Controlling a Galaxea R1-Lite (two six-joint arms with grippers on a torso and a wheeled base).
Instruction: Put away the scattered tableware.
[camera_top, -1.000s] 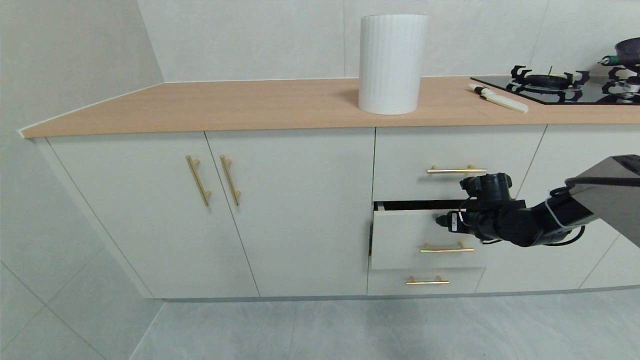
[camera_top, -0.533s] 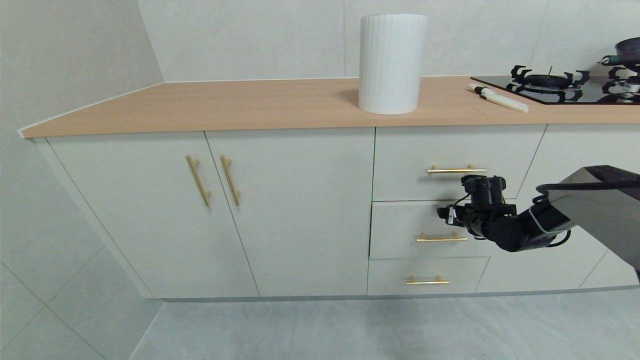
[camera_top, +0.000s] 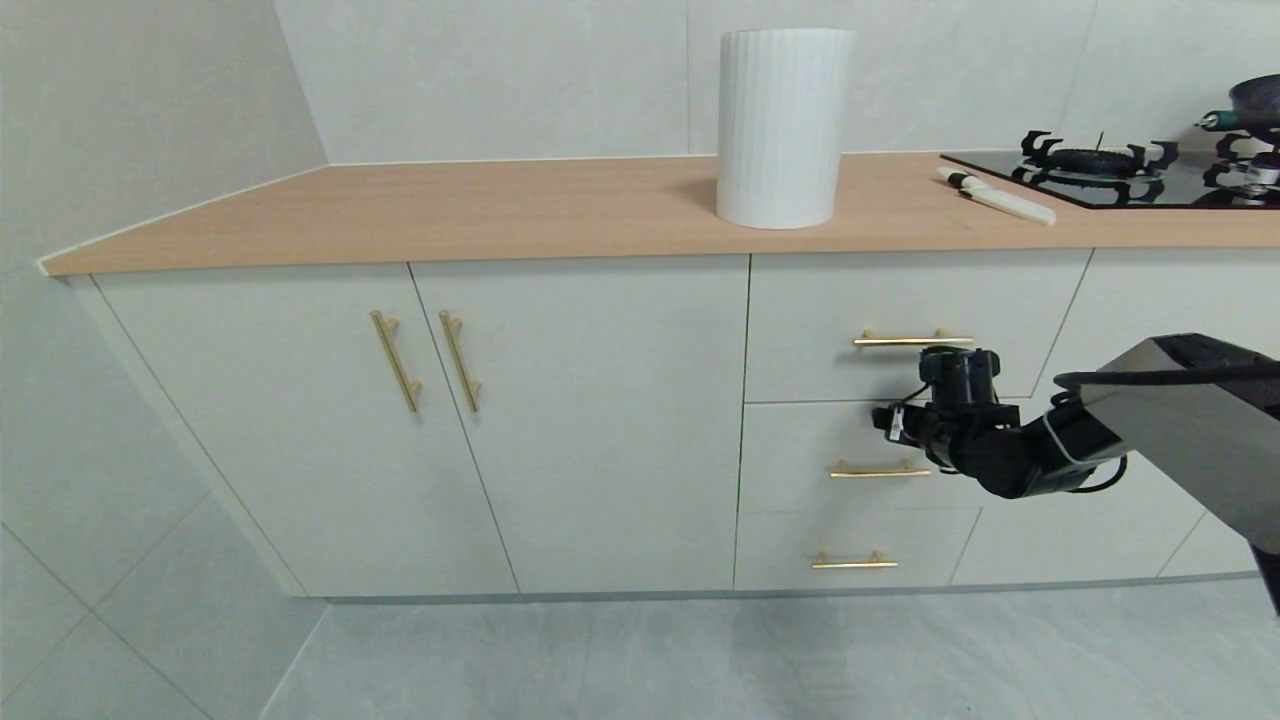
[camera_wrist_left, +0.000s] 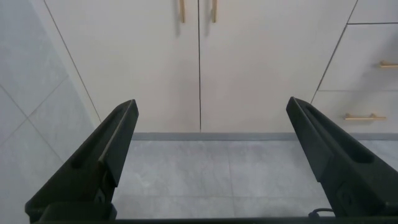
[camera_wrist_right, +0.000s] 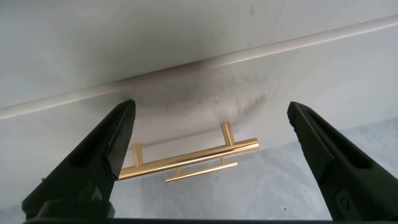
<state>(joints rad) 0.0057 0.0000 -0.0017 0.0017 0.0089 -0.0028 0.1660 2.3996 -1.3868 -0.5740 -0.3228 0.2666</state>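
Observation:
The middle drawer (camera_top: 800, 450) of the cabinet stands flush with the other fronts, its gold handle (camera_top: 880, 470) below my right gripper (camera_top: 885, 425). That gripper is open, with its fingertips at the drawer front just above the handle (camera_wrist_right: 193, 155) and nothing between them (camera_wrist_right: 210, 109). A white knife-like utensil (camera_top: 995, 197) lies on the wooden counter (camera_top: 450, 210) beside the stove. My left gripper (camera_wrist_left: 211, 104) hangs open and empty over the grey floor in front of the cabinet doors.
A tall white ribbed canister (camera_top: 783, 127) stands on the counter above the drawers. A black gas hob (camera_top: 1120, 175) with a pot is at the far right. Double doors with gold handles (camera_top: 428, 360) are to the left; tiled floor lies below.
The middle drawer, partly pulled out a second ago, has slid shut. My right gripper moved in toward the cabinet with it, staying against the drawer front.

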